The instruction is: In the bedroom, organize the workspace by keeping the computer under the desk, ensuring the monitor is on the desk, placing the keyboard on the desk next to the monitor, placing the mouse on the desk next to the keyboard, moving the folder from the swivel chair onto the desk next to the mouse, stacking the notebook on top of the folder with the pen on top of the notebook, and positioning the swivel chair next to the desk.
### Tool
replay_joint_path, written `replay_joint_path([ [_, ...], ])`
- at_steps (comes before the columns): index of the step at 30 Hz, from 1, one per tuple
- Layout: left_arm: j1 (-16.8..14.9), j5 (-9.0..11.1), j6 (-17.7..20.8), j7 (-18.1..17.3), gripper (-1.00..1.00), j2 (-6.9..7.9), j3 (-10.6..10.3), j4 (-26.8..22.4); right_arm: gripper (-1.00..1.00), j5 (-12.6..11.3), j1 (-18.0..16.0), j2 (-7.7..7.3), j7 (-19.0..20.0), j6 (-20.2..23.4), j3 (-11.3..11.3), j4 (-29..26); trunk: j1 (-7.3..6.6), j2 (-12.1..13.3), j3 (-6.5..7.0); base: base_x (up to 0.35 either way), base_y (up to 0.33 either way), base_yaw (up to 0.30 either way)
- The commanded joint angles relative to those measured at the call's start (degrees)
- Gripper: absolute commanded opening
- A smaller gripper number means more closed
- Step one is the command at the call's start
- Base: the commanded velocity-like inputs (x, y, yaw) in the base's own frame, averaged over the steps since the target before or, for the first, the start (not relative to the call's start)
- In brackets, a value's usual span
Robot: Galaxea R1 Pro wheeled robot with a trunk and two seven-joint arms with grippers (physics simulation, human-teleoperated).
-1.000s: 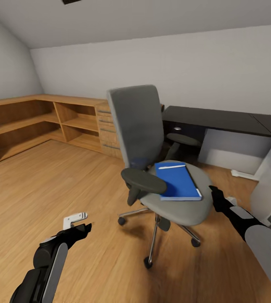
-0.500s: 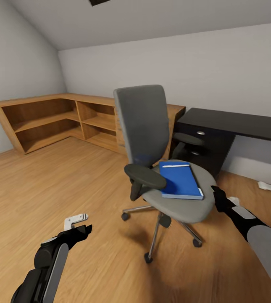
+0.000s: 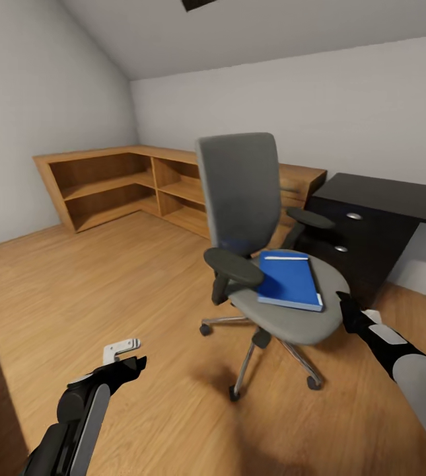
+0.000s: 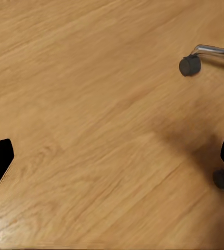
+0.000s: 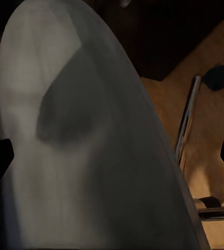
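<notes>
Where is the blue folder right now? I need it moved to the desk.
In the head view, the blue folder lies flat on the swivel chair seat, right of center, with the right gripper just beside the seat's edge.

Pale grey walls (image 3: 345, 106) meet a sloped white ceiling (image 3: 252, 33) at the top of the frame. A warm oak-plank floor (image 3: 87, 284) fills the lower half. At middle left, a low open wooden shelving unit (image 3: 117, 188) wraps the corner, its shelves shadowed inside.
</notes>
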Motion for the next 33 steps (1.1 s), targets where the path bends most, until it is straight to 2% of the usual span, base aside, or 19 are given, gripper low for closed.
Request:
replay_joint_path([
  [1,-0.1,0.6,0.2,0.4,1.0,-0.05,0.0,0.0,1.0,-0.1,0.0,1.97,0.1,0.3,0.5,0.1,-0.01,0.0,-0.05,0.0,0.0,0.274],
  [9,-0.1,0.6,0.0,0.4,1.0,-0.13,0.0,0.0,1.0,0.1,0.0,2.06,0.2,0.1,0.5,0.0,-0.01,0.0,-0.05,0.0,0.0,0.21],
  [13,-0.1,0.6,-0.1,0.4,1.0,-0.14,0.0,0.1,1.0,0.2,0.0,2.13,1.6,0.0,0.5,0.0,-0.01,0.0,-0.05,0.0,0.0,0.031],
  [18,0.0,0.6,-0.1,0.4,1.0,-0.14,0.0,0.1,1.0,0.2,0.0,2.14,6.0,0.0,0.5,0.2,-0.01,0.0,-0.05,0.0,0.0,0.004],
  [33,-0.1,0.5,-0.1,0.4,1.0,-0.12,0.0,0.0,1.0,0.0,0.0,2.33,6.9,0.0,0.5,1.2,-0.01,0.0,-0.05,0.0,0.0,0.0],
])
